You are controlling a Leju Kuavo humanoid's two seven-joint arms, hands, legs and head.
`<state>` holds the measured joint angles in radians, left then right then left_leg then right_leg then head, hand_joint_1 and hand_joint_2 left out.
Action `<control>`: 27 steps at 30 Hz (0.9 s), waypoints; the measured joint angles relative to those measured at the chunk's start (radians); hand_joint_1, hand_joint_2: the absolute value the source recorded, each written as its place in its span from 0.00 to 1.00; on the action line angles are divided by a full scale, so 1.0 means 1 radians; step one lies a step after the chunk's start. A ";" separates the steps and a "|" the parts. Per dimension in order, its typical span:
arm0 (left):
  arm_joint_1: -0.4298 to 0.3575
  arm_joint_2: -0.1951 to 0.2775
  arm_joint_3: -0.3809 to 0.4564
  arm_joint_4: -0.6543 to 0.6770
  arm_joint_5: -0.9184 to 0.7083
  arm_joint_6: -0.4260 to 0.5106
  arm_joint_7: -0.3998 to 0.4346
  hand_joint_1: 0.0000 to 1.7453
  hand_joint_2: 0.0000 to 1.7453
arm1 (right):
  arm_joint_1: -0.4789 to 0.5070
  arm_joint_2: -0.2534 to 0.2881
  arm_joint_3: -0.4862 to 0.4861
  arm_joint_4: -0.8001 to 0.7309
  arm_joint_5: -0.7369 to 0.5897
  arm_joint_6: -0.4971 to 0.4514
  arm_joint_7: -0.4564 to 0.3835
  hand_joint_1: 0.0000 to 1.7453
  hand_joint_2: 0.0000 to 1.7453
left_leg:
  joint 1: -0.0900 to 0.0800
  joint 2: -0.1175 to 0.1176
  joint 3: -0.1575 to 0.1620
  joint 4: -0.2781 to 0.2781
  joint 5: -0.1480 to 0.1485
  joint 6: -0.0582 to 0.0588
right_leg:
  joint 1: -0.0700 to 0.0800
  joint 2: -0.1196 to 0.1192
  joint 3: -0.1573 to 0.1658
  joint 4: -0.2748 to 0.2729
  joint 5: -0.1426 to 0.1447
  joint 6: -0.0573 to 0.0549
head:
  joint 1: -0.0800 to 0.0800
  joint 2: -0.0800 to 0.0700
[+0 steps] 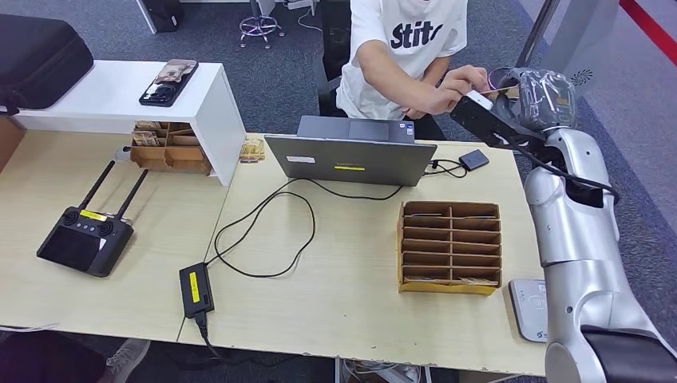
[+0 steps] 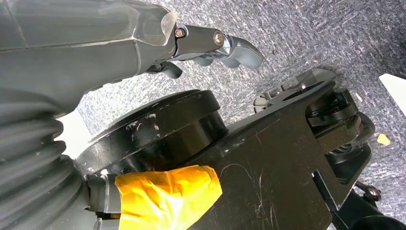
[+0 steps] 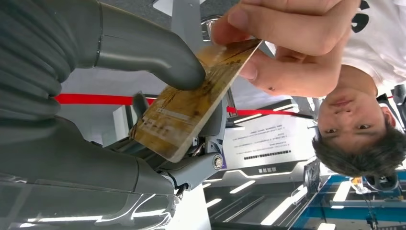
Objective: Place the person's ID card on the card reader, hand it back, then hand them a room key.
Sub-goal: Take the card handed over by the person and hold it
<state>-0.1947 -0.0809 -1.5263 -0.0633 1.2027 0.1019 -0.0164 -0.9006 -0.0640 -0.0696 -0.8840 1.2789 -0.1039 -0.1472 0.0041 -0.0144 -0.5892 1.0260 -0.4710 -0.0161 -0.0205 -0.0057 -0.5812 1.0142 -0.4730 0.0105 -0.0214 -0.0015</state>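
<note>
Beyond desk (image 1: 335, 263): card (image 3: 191, 108) betw robot hand (image 3: 143, 72) thumb+fingers

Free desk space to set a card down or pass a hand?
Widest bare patch: table between the cable loop and the cardboard divider tray. Another lies between the remote controller and the black power brick. Crowded: the back edge near the laptop, and the right front corner, where the card reader sits beside the right arm.
</note>
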 joint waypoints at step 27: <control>0.000 0.000 0.000 0.000 0.008 0.000 0.001 0.00 1.00 | 0.041 0.004 -0.028 -0.074 -0.007 -0.019 -0.017 1.00 1.00 | 0.000 0.000 0.000 0.000 0.000 0.000 | 0.000 0.000 0.000 0.000 0.000 0.000 | 0.000 0.000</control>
<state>-0.1945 -0.0809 -1.5263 -0.0633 1.2109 0.1019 -0.0150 -0.8592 -0.0603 -0.0975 -0.9578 1.2714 -0.1232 -0.1645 0.0041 -0.0144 -0.5891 1.0261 -0.4710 -0.0161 -0.0205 -0.0057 -0.5813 1.0140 -0.4730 0.0105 -0.0214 -0.0015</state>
